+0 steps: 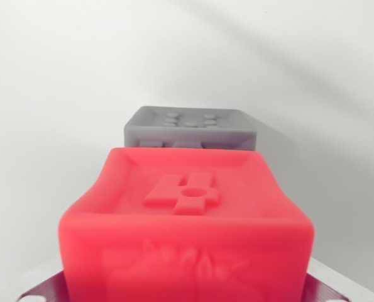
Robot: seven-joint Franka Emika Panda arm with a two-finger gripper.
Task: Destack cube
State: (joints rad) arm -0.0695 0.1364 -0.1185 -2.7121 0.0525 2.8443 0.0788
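A red cube (187, 214) with a raised "4" on its top face fills the lower half of the wrist view, very close to the camera. My gripper (187, 290) holds it: dark purple and white fingers (39, 288) show at the bottom left and bottom right corners, pressed against the cube's two sides. Behind the red cube, a grey cube (190, 128) with embossed marks on top rests on the white surface, apart from the red one. The lower part of the grey cube is hidden by the red cube.
A plain white surface (55, 94) surrounds both cubes. A soft shadow falls to the wrist view's right of the grey cube.
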